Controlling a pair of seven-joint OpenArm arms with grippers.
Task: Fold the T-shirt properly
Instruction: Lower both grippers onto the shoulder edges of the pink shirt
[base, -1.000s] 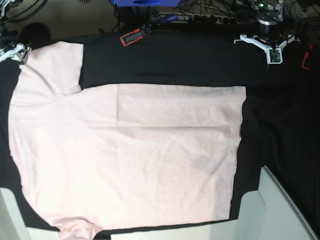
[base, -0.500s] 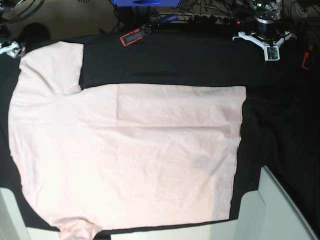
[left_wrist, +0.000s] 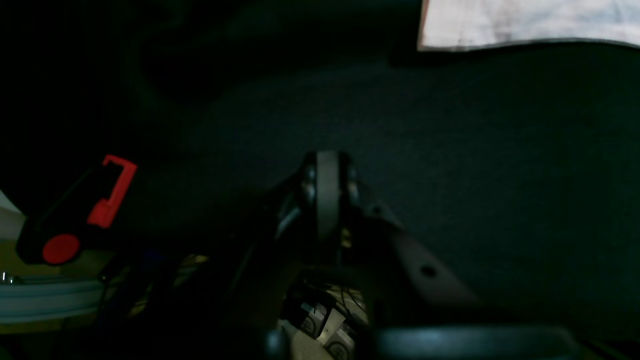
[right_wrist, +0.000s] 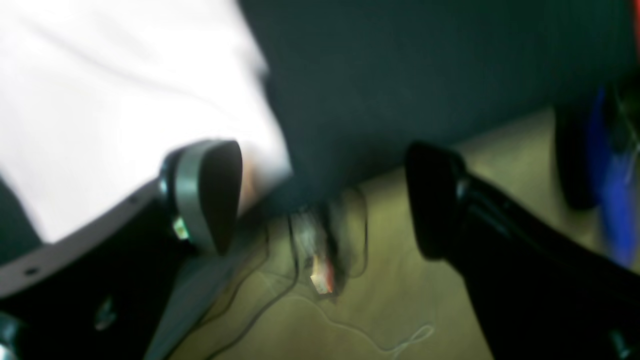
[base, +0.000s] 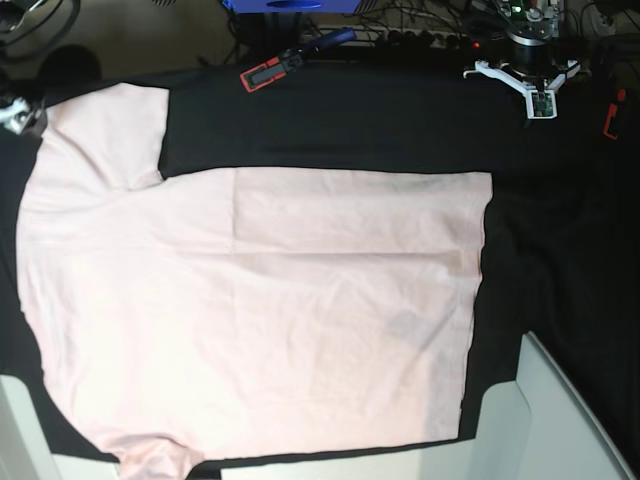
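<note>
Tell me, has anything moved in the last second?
The right gripper slid off toward the picture's left edge, the left gripper barely moved. Neither holds anything. The T-shirt lay flat and unmoved on the black table cloth.

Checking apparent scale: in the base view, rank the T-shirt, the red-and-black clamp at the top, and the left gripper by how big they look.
1. T-shirt, by far the largest.
2 and 3. The red-and-black clamp and left gripper look alike in size; no ranking between them.
</note>
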